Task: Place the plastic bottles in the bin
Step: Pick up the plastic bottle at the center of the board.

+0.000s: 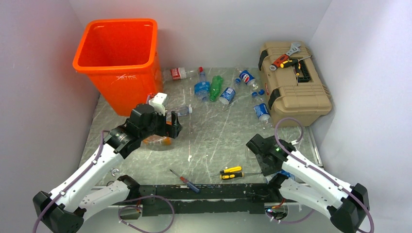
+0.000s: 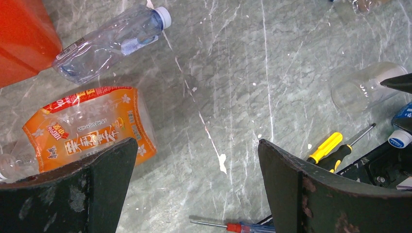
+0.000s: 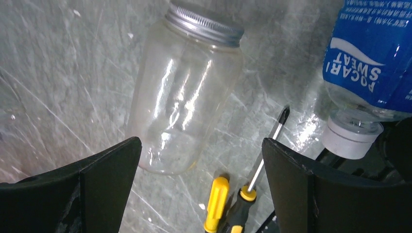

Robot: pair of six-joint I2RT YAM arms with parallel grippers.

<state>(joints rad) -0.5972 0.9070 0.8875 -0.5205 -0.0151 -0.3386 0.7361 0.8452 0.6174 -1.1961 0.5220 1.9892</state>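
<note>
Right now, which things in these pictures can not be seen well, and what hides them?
- Top view: the orange-labelled bottle is mostly covered by the left arm.
- Top view: the floor of the bin is hidden behind its near wall; its white lettering is too small to read.
- Right wrist view: the Pocari Sweat bottle is cut off by the top and right edges.
- Left wrist view: the frame edge leaves only a corner of the bin.

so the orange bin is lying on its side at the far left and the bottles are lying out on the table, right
No, the bin stands upright, mouth up, at the far left; the top external view shows it. The plastic bottles do lie out on the table.
</note>
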